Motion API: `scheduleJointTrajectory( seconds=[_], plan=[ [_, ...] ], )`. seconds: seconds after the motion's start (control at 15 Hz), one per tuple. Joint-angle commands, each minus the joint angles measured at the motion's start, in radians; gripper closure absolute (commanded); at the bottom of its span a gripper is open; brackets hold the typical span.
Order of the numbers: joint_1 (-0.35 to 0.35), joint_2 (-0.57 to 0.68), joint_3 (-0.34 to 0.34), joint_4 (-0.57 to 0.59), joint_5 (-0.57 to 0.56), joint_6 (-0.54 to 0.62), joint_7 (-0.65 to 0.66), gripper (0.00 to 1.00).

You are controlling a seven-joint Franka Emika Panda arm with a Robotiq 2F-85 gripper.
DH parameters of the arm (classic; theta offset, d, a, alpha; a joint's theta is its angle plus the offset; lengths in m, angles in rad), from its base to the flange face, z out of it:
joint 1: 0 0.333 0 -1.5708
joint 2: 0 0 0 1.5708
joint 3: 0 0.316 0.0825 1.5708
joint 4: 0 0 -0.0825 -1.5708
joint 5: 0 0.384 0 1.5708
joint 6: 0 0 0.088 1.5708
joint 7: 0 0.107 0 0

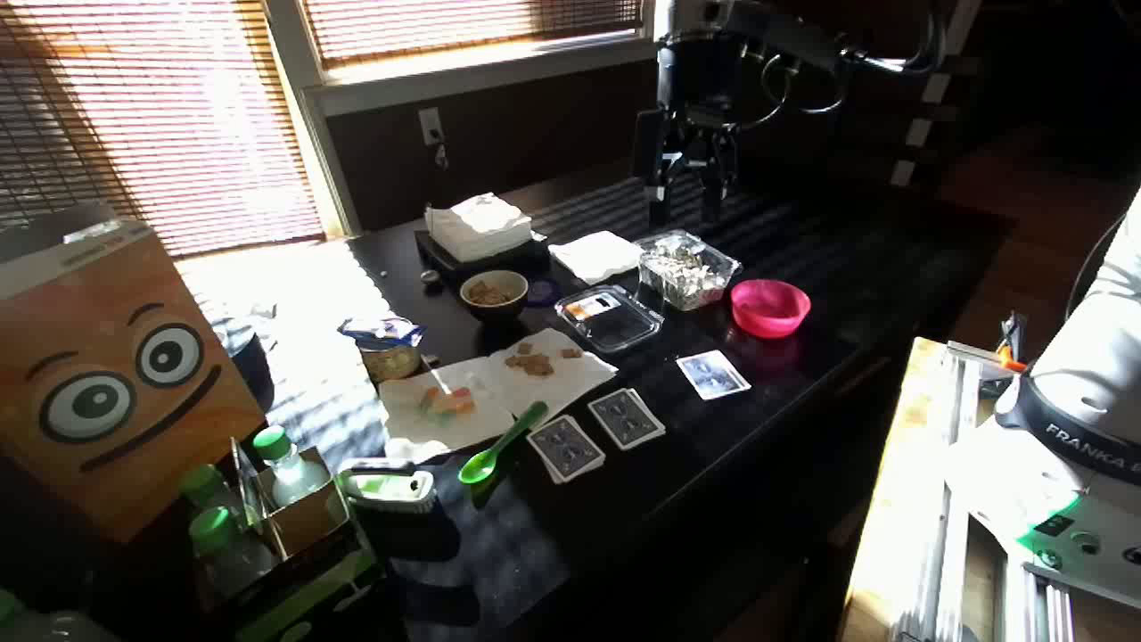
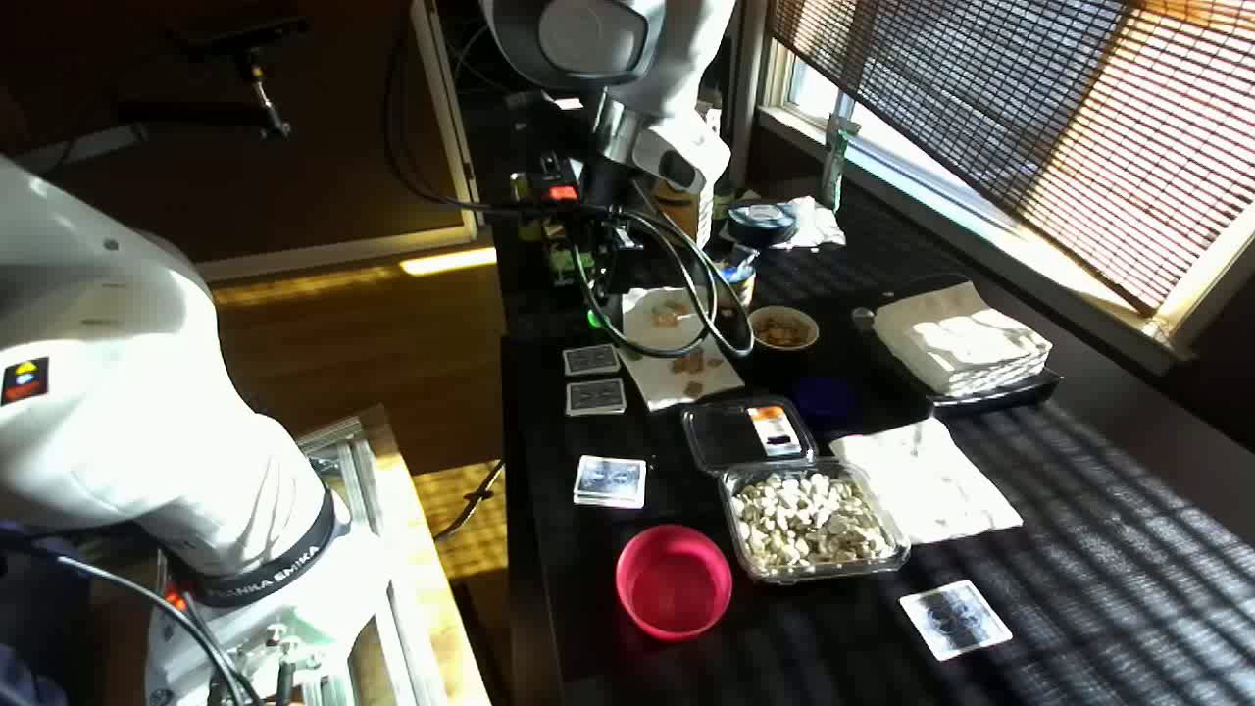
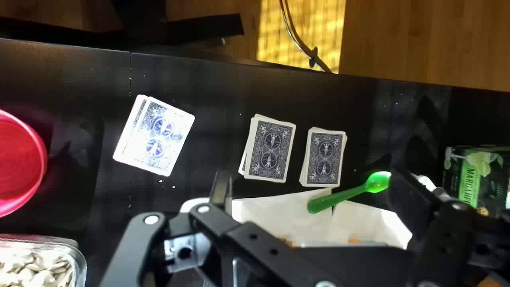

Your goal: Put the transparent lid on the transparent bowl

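Observation:
The transparent lid lies flat on the black table, with an orange-and-white label on it. It also shows in an exterior view, right beside the transparent bowl. The transparent bowl is full of pale seeds; it shows in an exterior view and at the lower left of the wrist view. My gripper points down, raised well above the table, open and empty. In the wrist view the gripper has its fingers wide apart, with the paper and spoon far below. The lid is mostly hidden there behind the gripper.
A pink bowl stands beside the clear bowl. A white sheet, napkin stack and dark bowl of crackers are near. Card decks, food papers and a green spoon lie around the lid.

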Motion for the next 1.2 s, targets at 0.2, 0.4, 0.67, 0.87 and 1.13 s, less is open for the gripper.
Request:
scheduleJointTrajectory(
  seconds=[0.2, 0.4, 0.67, 0.87, 1.13],
  plan=[
    [-0.013, 0.0, 0.012, 0.001, 0.003, -0.003, -0.003, 0.0],
    [-0.013, 0.0, 0.012, 0.001, 0.003, -0.003, -0.003, 0.0],
    [-0.017, 0.026, 0.007, -0.005, 0.043, 0.03, 0.021, 0.0],
    [-0.028, 0.07, 0.005, -0.032, 0.145, 0.124, 0.099, 0.0],
    [-0.031, 0.117, 0.011, -0.095, 0.247, 0.343, 0.168, 0.0]
  ],
)
